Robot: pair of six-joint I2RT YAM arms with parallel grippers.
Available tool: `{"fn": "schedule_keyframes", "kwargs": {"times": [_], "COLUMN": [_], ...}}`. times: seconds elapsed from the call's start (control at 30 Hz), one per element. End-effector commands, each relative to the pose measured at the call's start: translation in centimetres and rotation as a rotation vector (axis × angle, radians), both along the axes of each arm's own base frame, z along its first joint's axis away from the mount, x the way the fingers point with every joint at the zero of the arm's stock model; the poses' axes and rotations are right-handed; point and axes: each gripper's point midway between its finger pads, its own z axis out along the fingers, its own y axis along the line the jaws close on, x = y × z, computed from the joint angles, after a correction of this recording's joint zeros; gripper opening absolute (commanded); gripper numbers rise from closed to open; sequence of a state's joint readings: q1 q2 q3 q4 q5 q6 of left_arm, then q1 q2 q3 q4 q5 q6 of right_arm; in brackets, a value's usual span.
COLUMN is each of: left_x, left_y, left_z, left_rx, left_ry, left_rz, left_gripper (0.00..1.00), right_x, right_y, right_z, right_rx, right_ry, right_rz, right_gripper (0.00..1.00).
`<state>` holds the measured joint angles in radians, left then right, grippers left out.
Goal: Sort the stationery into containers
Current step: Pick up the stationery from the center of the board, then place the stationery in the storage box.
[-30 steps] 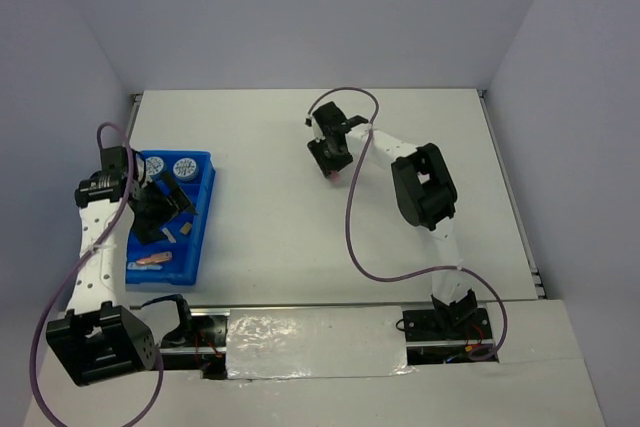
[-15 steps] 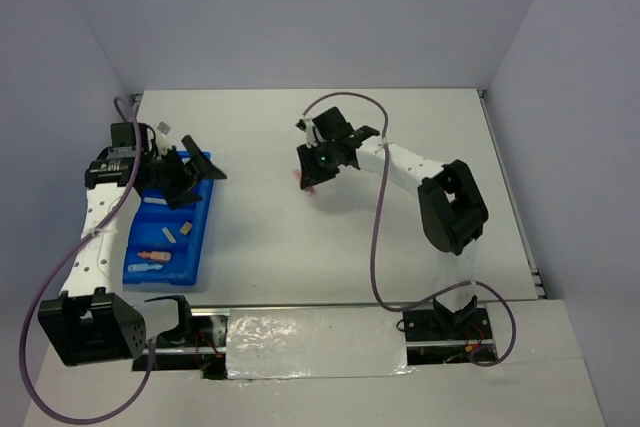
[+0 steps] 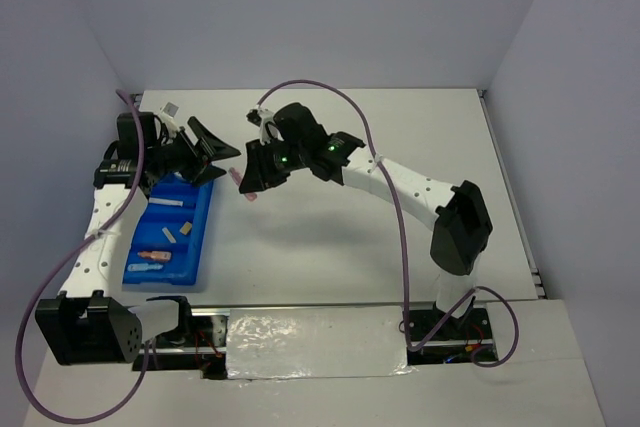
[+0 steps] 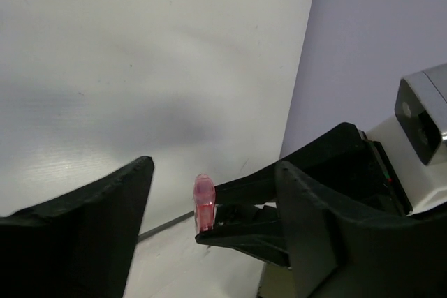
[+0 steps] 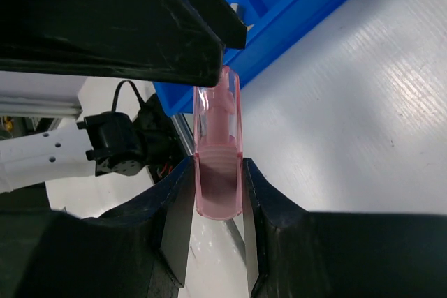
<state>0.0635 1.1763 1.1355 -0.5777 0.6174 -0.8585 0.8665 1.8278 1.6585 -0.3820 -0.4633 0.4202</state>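
Note:
My right gripper (image 3: 244,185) is shut on a small pink stick (image 5: 218,158) and holds it in the air just right of the blue tray (image 3: 200,209). My left gripper (image 3: 227,164) is open, above the tray's far end and turned toward the right gripper. In the left wrist view the pink stick (image 4: 203,202) stands between the open left fingers (image 4: 105,204) without touching them. The tray holds a white pen (image 3: 172,205), tan and grey blocks (image 3: 184,231), a pink-orange stick (image 3: 152,254) and a light-blue stick (image 3: 146,268). The patterned tubs are hidden under my left arm.
The tray lies along the table's left side, next to the left wall. The white table (image 3: 400,217) stretches right of the tray. The right arm (image 3: 400,177) reaches across the table's middle. A metal rail (image 3: 310,327) runs along the near edge.
The right gripper carried the pink stick leftward across the table to the left gripper. The left gripper rose from the tray and turned right, its open jaws now round the stick.

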Motion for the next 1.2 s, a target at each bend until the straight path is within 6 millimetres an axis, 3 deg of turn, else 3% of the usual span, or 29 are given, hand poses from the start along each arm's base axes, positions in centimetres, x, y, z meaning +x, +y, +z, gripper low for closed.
{"fn": "schedule_keyframes", "kwargs": {"times": [0.0, 0.13, 0.23, 0.37, 0.4, 0.47, 0.53, 0.57, 0.63, 0.67, 0.7, 0.77, 0.8, 0.87, 0.9, 1.0, 1.07, 1.17], "left_x": [-0.6, -0.9, -0.9, -1.0, -1.0, -1.0, -1.0, -1.1, -1.9, -2.5, -4.0, -6.4, -8.8, -11.1, -12.6, -14.6, -16.3, -17.1], "left_y": [-0.2, -0.5, -0.7, -0.8, -0.9, -0.7, 0.2, 0.5, 2.1, 2.9, 5.2, 8.5, 10.8, 13.7, 16.1, 19.4, 21.0, 22.0], "left_z": [-0.2, 0.1, 0.3, 0.2, 0.1, 0.0, -1.0, -1.4, -3.5, -4.1, -6.3, -7.7, -9.1, -9.3, -10.0, -10.2, -10.8, -12.2], "left_rx": [-0.009, -0.029, -0.04, -0.049, -0.049, -0.033, 0.02, 0.04, 0.114, 0.15, 0.237, 0.328, 0.41, 0.481, 0.54, 0.674, 0.695, 0.652], "left_ry": [0.0, -0.01, -0.014, -0.014, -0.013, -0.018, 0.01, 0.028, 0.121, 0.152, 0.271, 0.383, 0.489, 0.516, 0.559, 0.606, 0.68, 0.689], "left_rz": [-0.005, -0.013, -0.024, -0.032, -0.032, -0.028, 0.01, 0.03, 0.118, 0.162, 0.275, 0.435, 0.532, 0.654, 0.734, 0.808, 0.861, 0.897], "left_gripper": [0.78, 0.71, 0.6, 0.57, 0.42, 0.27, 0.07, 0.0, 0.0, 0.0, 0.0, 0.0, 0.0, 0.0, 0.0, 0.0, 0.0, 0.0], "right_x": [0.7, 2.1, 2.3, 1.9, 1.8, 1.6, 1.3, 1.3, 1.3, 1.9, 2.4, 3.3, 4.4, 5.3, 5.6, 5.7, 5.3, 4.5], "right_y": [0.4, 0.7, 1.1, 2.4, 2.4, 2.5, 2.3, 2.3, 1.7, 1.0, -0.1, -2.2, -4.5, -7.2, -9.4, -13.0, -14.3, -15.7], "right_z": [3.0, 3.0, 2.8, 3.7, 3.7, 3.7, 3.8, 3.8, 3.8, 3.5, 3.5, 2.8, 2.6, 2.3, 1.9, 0.8, 0.0, -0.9], "right_rx": [0.035, 0.0, -0.006, 0.009, 0.001, 0.001, 0.017, 0.023, 0.031, 0.017, -0.003, -0.06, -0.09, -0.113, -0.122, -0.145, -0.179, -0.225], "right_ry": [-0.026, -0.029, -0.012, -0.016, -0.017, -0.017, -0.013, -0.013, -0.028, -0.032, -0.046, -0.059, -0.072, -0.078, -0.066, -0.053, -0.054, -0.057], "right_rz": [-0.05, -0.103, -0.104, -0.078, -0.074, -0.069, -0.068, -0.069, -0.077, -0.094, -0.131, -0.183, -0.243, -0.29, -0.321, -0.361, -0.357, -0.349], "right_gripper": [0.0, 0.0, 0.0, 0.0, 0.0, 0.0, 0.16, 0.31, 0.48, 0.61, 0.63, 0.67, 0.69, 0.7, 0.7, 0.71, 0.71, 0.71]}}
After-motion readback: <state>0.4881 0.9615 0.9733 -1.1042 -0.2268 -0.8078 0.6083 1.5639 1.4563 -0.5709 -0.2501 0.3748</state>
